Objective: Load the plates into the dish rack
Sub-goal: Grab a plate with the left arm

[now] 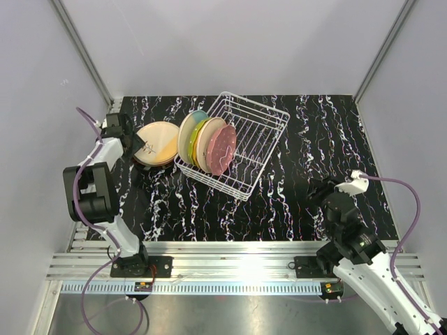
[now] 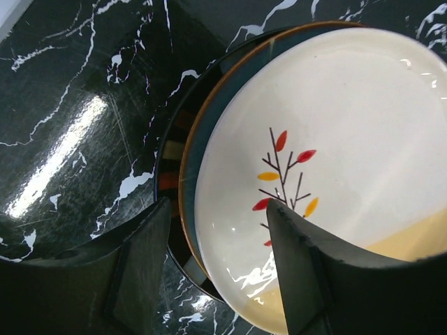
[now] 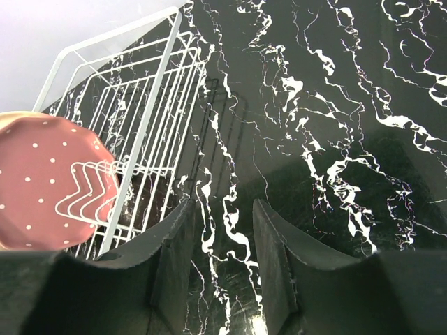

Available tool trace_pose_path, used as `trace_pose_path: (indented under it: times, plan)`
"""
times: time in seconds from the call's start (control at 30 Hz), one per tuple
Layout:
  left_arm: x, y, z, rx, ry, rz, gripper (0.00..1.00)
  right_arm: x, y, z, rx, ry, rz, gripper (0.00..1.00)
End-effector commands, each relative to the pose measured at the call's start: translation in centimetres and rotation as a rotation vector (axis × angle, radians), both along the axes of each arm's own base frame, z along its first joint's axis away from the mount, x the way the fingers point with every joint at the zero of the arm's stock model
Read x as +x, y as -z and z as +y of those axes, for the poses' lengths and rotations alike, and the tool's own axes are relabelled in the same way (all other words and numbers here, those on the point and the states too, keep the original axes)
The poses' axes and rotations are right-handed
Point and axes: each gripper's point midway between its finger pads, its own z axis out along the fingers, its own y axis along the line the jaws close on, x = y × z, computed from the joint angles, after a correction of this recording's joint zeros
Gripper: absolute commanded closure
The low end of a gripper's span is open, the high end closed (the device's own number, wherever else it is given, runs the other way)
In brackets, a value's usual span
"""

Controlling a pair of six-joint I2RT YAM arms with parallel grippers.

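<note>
Left gripper (image 2: 218,208) reaching over stack (image 1: 159,143) of round glossy plates lying flat at table's left. Blunt dark fingers spread, straddling stack's rim, not visibly pinching.

Top plate (image 2: 335,132) smooth peach-cream, bearing thin dark sprig with red and yellow leaves. Teal plate (image 2: 201,132) and black plate (image 2: 170,150) with striped rim peeking out beneath.

White wire rack (image 1: 262,132) sitting askew at centre, just beside stack. Glazed plates standing on edge at its left end, rightmost being pink plate (image 1: 222,148), dotted and wavy-edged.

Right gripper (image 3: 223,207) hovering over black white-veined table (image 1: 314,125), fingers parted, gripping nothing.
</note>
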Motion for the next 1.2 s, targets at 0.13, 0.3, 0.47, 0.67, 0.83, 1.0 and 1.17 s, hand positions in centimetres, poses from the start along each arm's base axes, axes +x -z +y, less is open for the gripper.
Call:
trace_pose_path:
  times: [0.13,0.3,0.47,0.67,0.83,1.0,1.17]
  plan:
    - [1.0,0.1,0.4,0.009,0.014,-0.023,0.56,0.5,-1.0,-0.6,-0.015,0.037,-0.040,0.56]
    - [0.6,0.9,0.4,0.006,0.001,-0.005,0.64,0.2,-1.0,-0.9,-0.012,0.043,-0.044,0.56]
    - [-0.4,1.3,0.5,0.014,-0.020,0.010,0.74,0.1,-1.1,-1.0,-0.009,0.048,-0.047,0.56]
    - [-1.2,0.8,0.4,0.015,-0.024,-0.001,1.00,-0.1,-1.2,-1.1,-0.004,0.047,-0.047,0.56]
    - [-1.9,0.3,0.4,0.021,-0.027,-0.011,1.00,-0.5,-1.8,-1.1,0.010,0.039,-0.055,0.56]
    - [-2.7,-1.6,0.9,0.069,-0.060,-0.039,1.00,-0.6,-1.8,-0.9,0.015,0.024,-0.048,0.56]
    - [-3.4,-3.1,1.2,0.122,-0.087,-0.054,1.00,-0.5,-1.7,-0.7,0.014,0.017,-0.036,0.56]
